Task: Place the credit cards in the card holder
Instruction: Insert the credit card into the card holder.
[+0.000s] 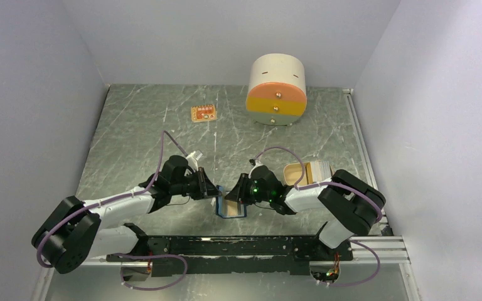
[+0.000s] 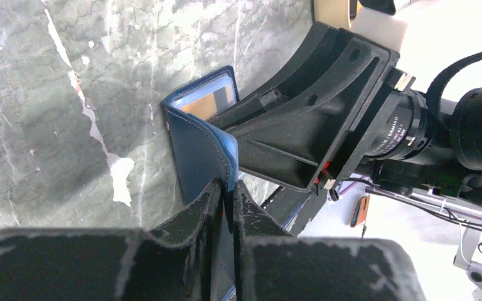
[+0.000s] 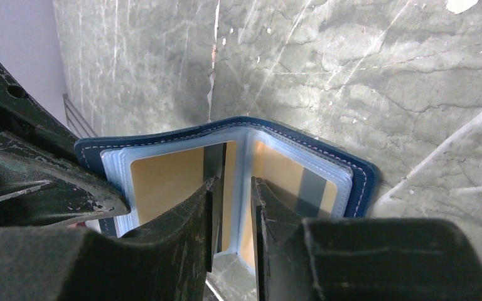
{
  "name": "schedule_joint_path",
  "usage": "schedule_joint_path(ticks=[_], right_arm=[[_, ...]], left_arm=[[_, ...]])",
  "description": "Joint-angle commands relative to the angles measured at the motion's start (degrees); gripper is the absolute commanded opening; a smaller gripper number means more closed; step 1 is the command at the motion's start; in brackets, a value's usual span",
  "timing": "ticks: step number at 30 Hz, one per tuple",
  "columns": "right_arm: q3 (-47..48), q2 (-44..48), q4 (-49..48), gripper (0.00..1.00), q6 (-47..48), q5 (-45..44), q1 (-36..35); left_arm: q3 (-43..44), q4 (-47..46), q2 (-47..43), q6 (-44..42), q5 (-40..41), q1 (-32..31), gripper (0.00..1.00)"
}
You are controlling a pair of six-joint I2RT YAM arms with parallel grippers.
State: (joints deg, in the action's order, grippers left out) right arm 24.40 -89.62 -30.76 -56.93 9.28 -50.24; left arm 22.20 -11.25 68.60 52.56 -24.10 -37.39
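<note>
The navy card holder (image 1: 232, 207) stands open like a book on the table between my two grippers. My left gripper (image 2: 228, 187) is shut on the edge of its dark blue cover (image 2: 198, 150). In the right wrist view, tan credit cards (image 3: 163, 179) sit in clear sleeves on both halves of the card holder (image 3: 358, 182). My right gripper (image 3: 233, 182) hovers just in front of the fold, its jaws a narrow gap apart with nothing between them. An open tan tray lies on the table beside the right arm.
A cream-and-orange round drawer unit (image 1: 276, 91) stands at the back. A small orange tag (image 1: 203, 113) lies at the back left. A black rail (image 1: 245, 246) runs along the near edge by the arm bases.
</note>
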Motion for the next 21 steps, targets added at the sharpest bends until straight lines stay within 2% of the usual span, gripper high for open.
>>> schedule_joint_path(ticks=[1, 8, 12, 21], right_arm=[[-0.9, -1.1, 1.1, 0.3, 0.6, -1.5, 0.3], [-0.9, -2.0, 0.2, 0.3, 0.2, -0.9, 0.3], [-1.0, -2.1, 0.2, 0.3, 0.1, -0.9, 0.4], [-0.8, -1.7, 0.6, 0.3, 0.1, -0.9, 0.3]], left_arm=[[-0.8, -6.9, 0.1, 0.4, -4.4, -0.5, 0.15], [-1.6, -10.0, 0.4, 0.7, -5.6, -0.5, 0.17], [-2.0, -11.5, 1.3, 0.6, -6.2, -0.5, 0.09], [-2.2, -13.5, 3.6, 0.4, -6.6, -0.5, 0.09]])
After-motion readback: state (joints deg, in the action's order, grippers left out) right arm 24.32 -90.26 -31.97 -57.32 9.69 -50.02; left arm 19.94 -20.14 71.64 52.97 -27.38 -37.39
